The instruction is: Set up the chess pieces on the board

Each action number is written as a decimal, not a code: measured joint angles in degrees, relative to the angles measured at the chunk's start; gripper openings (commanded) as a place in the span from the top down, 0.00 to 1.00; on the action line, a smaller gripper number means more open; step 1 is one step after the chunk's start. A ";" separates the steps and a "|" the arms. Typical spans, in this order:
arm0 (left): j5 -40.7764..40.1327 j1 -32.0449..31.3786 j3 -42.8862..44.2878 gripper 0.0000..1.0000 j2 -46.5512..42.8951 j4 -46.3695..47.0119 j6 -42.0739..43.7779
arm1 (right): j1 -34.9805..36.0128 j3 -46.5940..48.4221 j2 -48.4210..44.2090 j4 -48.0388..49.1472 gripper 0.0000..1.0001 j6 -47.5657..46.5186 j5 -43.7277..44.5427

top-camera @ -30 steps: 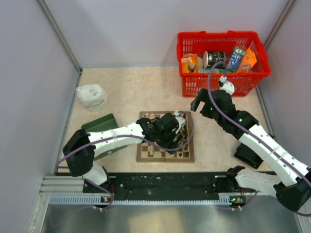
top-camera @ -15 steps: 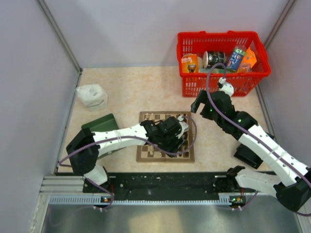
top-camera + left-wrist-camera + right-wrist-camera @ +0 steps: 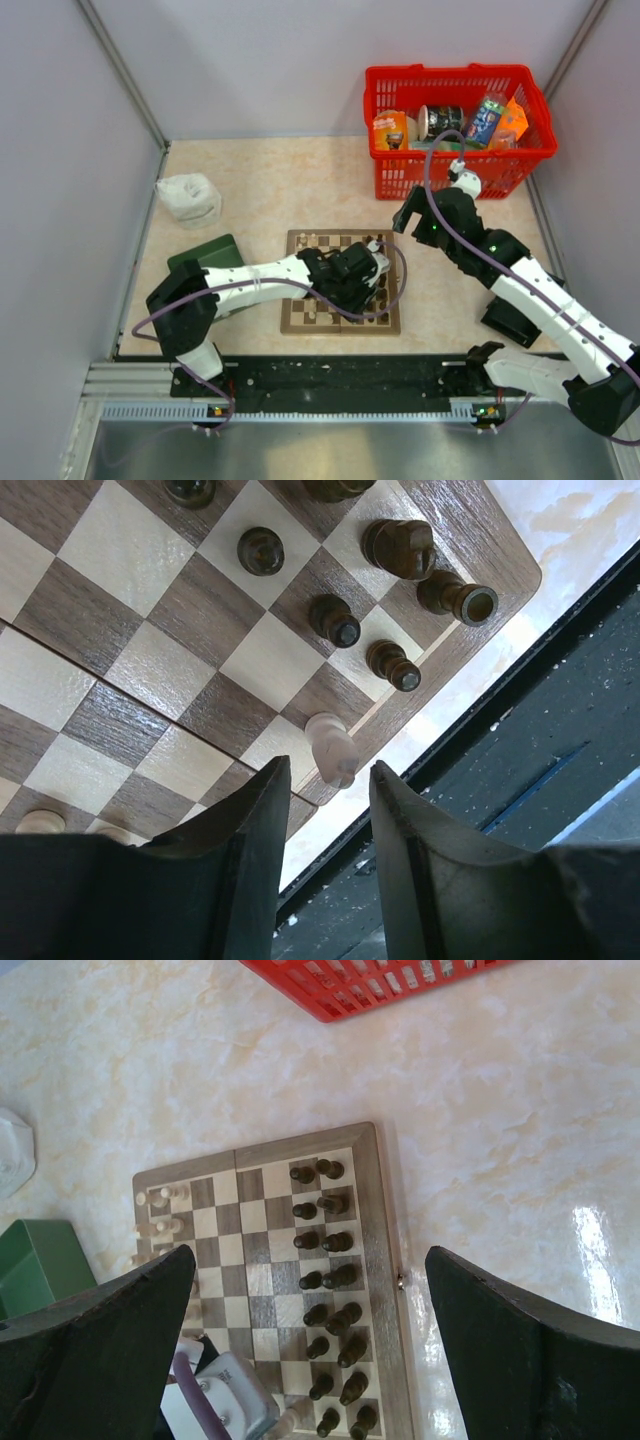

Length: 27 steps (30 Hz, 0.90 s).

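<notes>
The board [image 3: 300, 310] lies in the middle of the table, also in the right wrist view [image 3: 262, 1260]. Dark pieces [image 3: 328, 1260] stand in two rows along its right side and cream pieces [image 3: 160, 1210] along its left side. My left gripper [image 3: 370, 285] hangs low over the board's near right part. In the left wrist view it [image 3: 328, 785] is open, and a cream piece [image 3: 332, 748] stands just beyond the fingertips at the board's edge, not gripped. Dark pieces [image 3: 335, 620] stand further on. My right gripper [image 3: 405, 213] hovers open and empty above the board's far right corner.
A red basket [image 3: 455, 160] with cans and packets stands at the back right. A dark green box [image 3: 203, 254] lies left of the board, a white crumpled bundle [image 3: 188, 198] further back left. A black object [image 3: 508, 322] lies at the right. A black rail [image 3: 340, 375] runs along the near edge.
My left gripper has moved a little toward the near right part of the board and lower. The right arm has hardly moved.
</notes>
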 measured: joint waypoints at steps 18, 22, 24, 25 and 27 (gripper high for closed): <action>0.13 0.00 0.00 1.00 0.59 1.51 -1.05 | 0.00 0.00 0.00 -0.02 0.01 -0.02 -0.02; -1.44 0.00 0.00 1.00 0.28 1.16 -1.90 | 0.00 0.00 0.00 -0.02 0.01 -0.02 -0.09; -4.07 0.00 0.00 1.00 -0.63 -0.02 -2.86 | 0.00 0.00 0.00 -0.02 0.01 -0.02 -0.20; -5.57 0.00 0.00 1.00 -1.46 -0.72 -3.43 | 0.00 0.00 0.00 -0.02 0.01 -0.02 -0.22; -8.55 0.02 0.28 1.00 -3.52 -2.38 -4.37 | 0.00 0.00 0.00 -0.02 0.01 -0.02 -0.24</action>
